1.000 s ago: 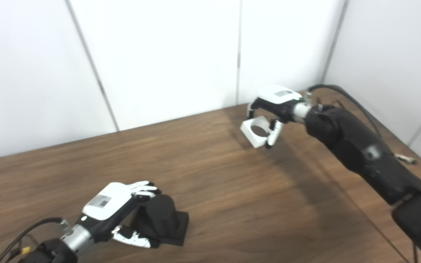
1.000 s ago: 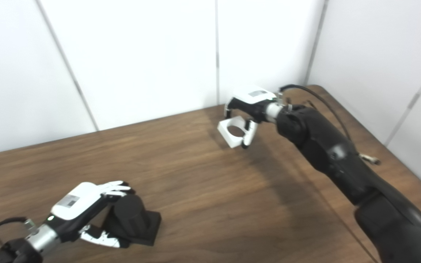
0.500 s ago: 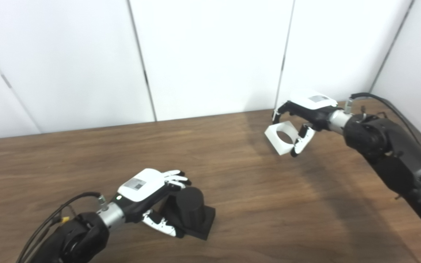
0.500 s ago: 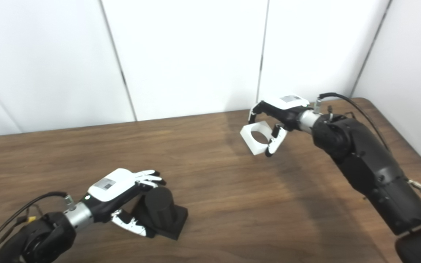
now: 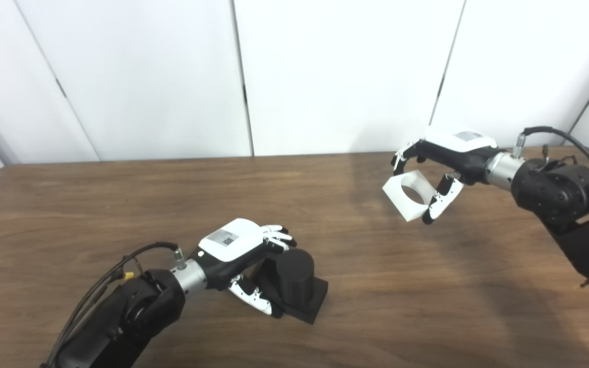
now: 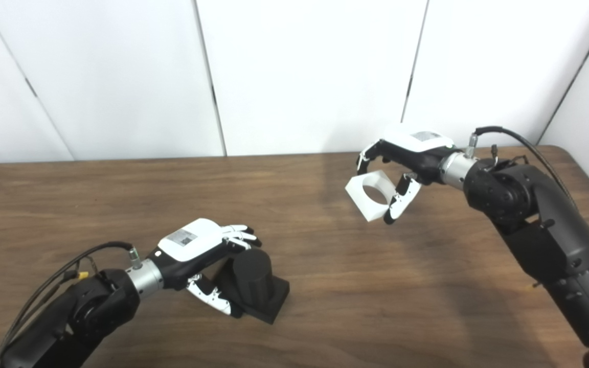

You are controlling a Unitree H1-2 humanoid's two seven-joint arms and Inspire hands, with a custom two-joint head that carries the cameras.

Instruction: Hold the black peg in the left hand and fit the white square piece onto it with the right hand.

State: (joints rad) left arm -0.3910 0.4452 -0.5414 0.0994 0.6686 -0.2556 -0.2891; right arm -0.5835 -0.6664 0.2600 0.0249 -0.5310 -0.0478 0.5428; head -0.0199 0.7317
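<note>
One black peg (image 5: 294, 276) and one white square piece (image 5: 410, 195) are in view, well apart on the brown worktop (image 5: 356, 286). The peg stands upright on its square base near the front, its long axis vertical. The left robot hand (image 5: 238, 255) wraps it, fingers on top, thumb at the base. The right robot hand (image 6: 402, 174) pinches the white piece above the worktop, tilted, its round hole facing up and toward the cameras. The right eye view shows the worktop's right edge more fully.

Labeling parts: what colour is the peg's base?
Black, same as the peg; its base shows best in the left eye view.
</note>
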